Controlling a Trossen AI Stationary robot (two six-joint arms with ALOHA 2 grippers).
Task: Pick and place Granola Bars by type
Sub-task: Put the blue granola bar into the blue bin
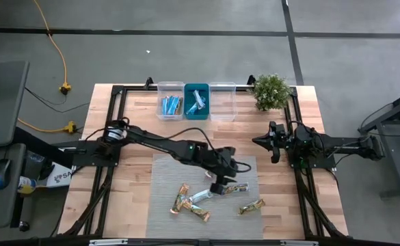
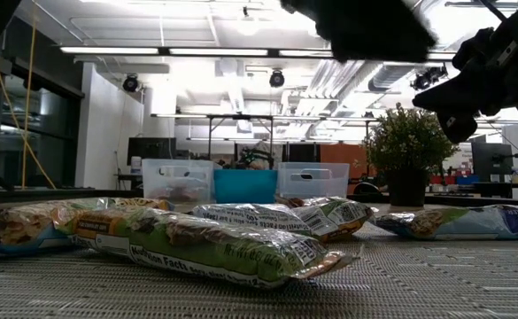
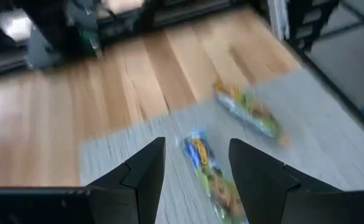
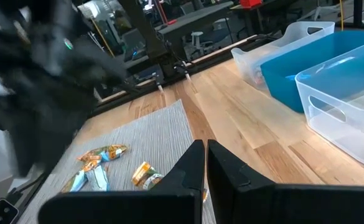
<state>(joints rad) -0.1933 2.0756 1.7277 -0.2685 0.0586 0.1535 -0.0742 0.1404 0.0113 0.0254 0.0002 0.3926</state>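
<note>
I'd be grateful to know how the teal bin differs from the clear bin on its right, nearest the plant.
The teal bin has opaque coloured walls; the clear bin is see-through. The teal bin holds a few light wrapped bars, while the clear bin looks empty. The teal bin sits mid-row; the clear bin ends the row by the plant. Both are similar open rectangular bins at the table's far edge.

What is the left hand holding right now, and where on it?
Nothing. The left hand is open above a granola bar on the mat, fingers either side, not gripping.
</note>
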